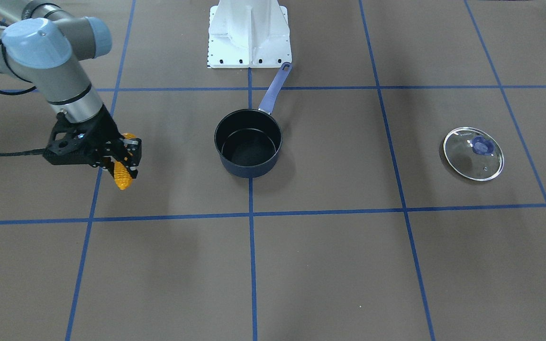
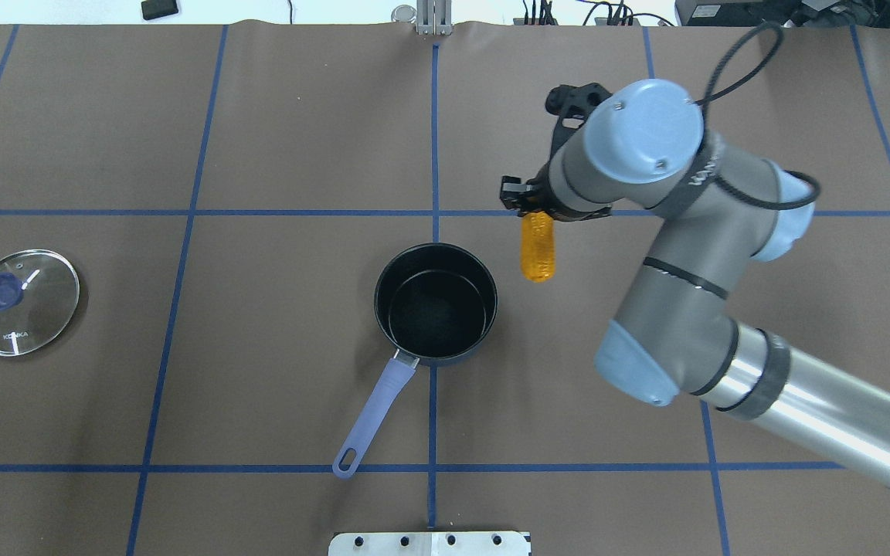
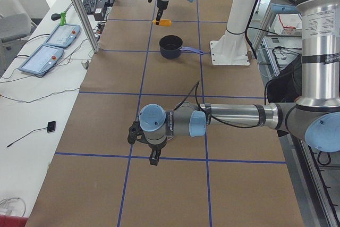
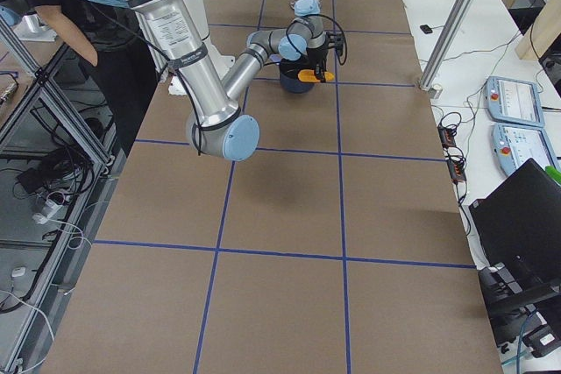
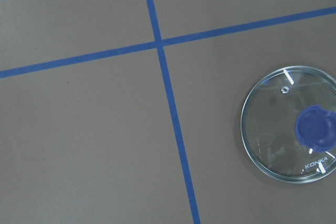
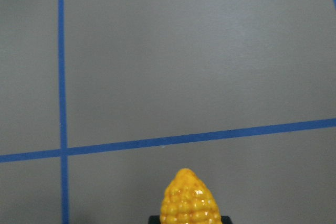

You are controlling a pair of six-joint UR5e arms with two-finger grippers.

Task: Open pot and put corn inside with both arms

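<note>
Lid removal is complete: the glass lid lies flat on the table, knob up, well apart from the pot on the robot's left side. The pot stands upright at mid-table, open and empty, handle toward the robot's base. The right gripper is clamped on one end of the corn, the free end jutting out past the fingers. The cob is carried clear of the table, off to the pot's side on the right arm's half and not over the opening. The left gripper hangs high over the table, away from the pot. Its fingers show only in the side view, so whether they are spread or closed cannot be told. In my judgement the task is past its midpoint. Outstanding are carrying the corn over the rim, lowering it in and releasing it.
</note>
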